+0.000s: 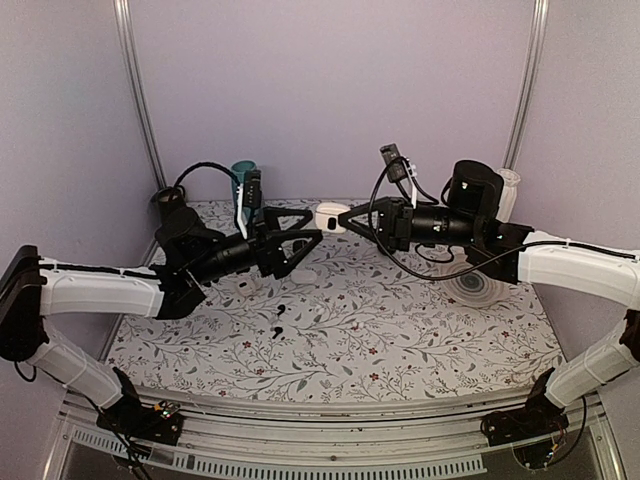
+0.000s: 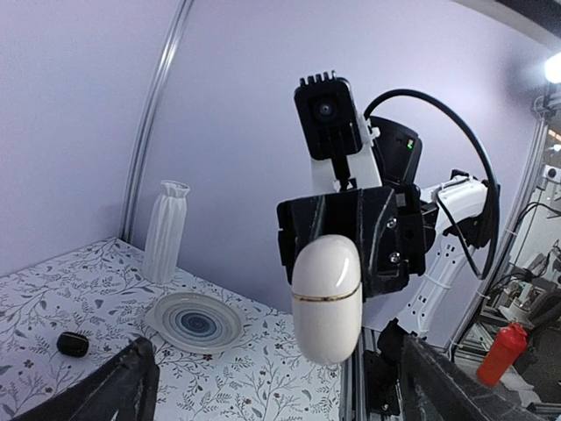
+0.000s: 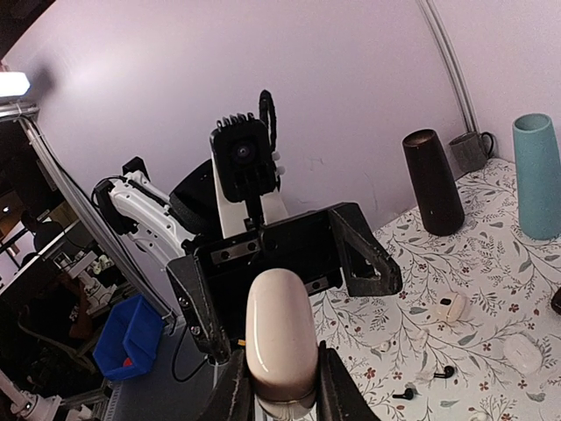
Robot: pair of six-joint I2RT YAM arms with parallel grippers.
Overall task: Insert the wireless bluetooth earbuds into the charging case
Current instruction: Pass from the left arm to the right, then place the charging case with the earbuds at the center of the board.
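Note:
The glossy white charging case (image 1: 329, 217) is held in the air above the back of the table, lid shut. My right gripper (image 1: 345, 217) is shut on one end of it. In the right wrist view the case (image 3: 280, 324) sits between my fingers (image 3: 235, 390). My left gripper (image 1: 311, 227) is open and empty, facing the case's free end, a little short of it. In the left wrist view the case (image 2: 326, 298) hangs ahead of my spread fingers (image 2: 131, 386). Two black earbuds (image 1: 281, 309) (image 1: 276, 330) lie on the floral cloth below; they also show in the right wrist view (image 3: 447, 372) (image 3: 403, 395).
Small white cases (image 3: 451, 307) (image 3: 523, 351) lie on the cloth near the earbuds. A striped plate (image 1: 475, 288), a white vase (image 1: 508, 195) and a black pebble case (image 2: 73, 343) are at the right. A teal cup (image 1: 242, 178), a black cylinder (image 3: 432, 181) and a grey mug (image 3: 472, 151) stand at the back left.

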